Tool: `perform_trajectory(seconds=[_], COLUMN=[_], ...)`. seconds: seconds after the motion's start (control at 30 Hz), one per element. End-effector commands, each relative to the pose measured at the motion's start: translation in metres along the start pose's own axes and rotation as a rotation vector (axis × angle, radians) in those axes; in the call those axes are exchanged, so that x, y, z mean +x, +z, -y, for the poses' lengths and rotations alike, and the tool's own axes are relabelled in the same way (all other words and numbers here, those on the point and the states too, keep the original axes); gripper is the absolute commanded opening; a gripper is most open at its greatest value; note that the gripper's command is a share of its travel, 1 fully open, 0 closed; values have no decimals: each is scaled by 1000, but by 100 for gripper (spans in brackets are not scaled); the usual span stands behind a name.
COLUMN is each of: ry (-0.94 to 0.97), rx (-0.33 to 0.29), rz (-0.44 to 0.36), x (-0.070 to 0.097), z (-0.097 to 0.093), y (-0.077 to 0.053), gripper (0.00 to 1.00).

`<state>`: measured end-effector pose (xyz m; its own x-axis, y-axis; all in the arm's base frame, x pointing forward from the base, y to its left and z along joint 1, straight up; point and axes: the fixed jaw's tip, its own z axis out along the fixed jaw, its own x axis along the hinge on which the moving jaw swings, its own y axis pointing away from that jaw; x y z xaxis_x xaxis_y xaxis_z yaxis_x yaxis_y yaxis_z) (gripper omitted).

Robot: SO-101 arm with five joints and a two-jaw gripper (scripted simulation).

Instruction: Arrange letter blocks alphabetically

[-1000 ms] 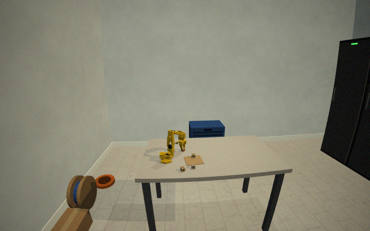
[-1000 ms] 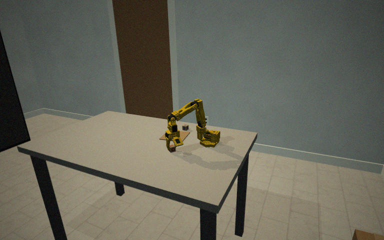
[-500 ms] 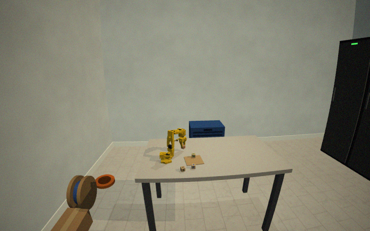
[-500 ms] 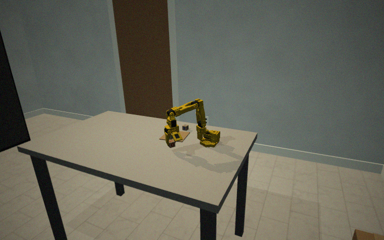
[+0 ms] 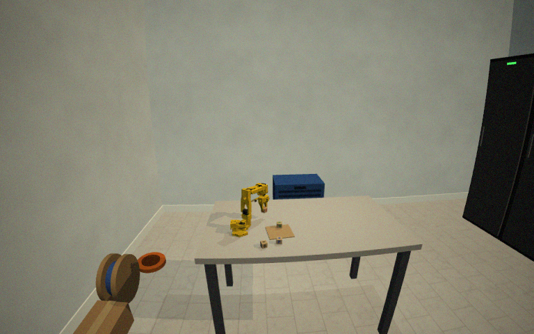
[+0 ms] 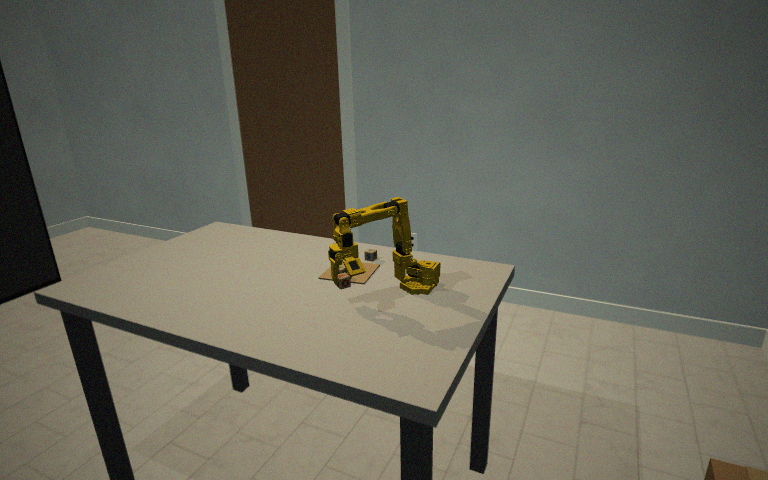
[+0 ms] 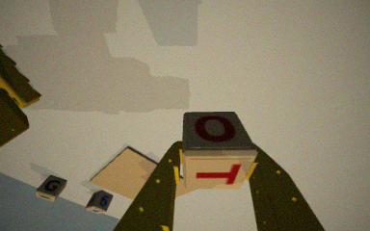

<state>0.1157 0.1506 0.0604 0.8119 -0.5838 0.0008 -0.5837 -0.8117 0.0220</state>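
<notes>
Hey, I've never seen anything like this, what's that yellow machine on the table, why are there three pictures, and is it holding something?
The yellow machine is a small robot arm bolted to a table. Two pictures look at it from across the room, on opposite sides; the third comes from a camera on the arm's wrist, looking down past its gripper. The gripper is closed on a wooden block with a dark O on one face and a red T on another, lifted above the table. Below lie a tan mat with one block on it, and two more blocks beside the mat. One shows a G.
</notes>
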Motion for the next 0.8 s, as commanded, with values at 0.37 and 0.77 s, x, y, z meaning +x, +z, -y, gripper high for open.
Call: perform_trajectory(seconds=[0.37, 0.77], ry=[210, 605], rx=[129, 125], rz=[-11, -27], x=[42, 112], z=[6, -26], y=[-21, -17], gripper=[0, 0])
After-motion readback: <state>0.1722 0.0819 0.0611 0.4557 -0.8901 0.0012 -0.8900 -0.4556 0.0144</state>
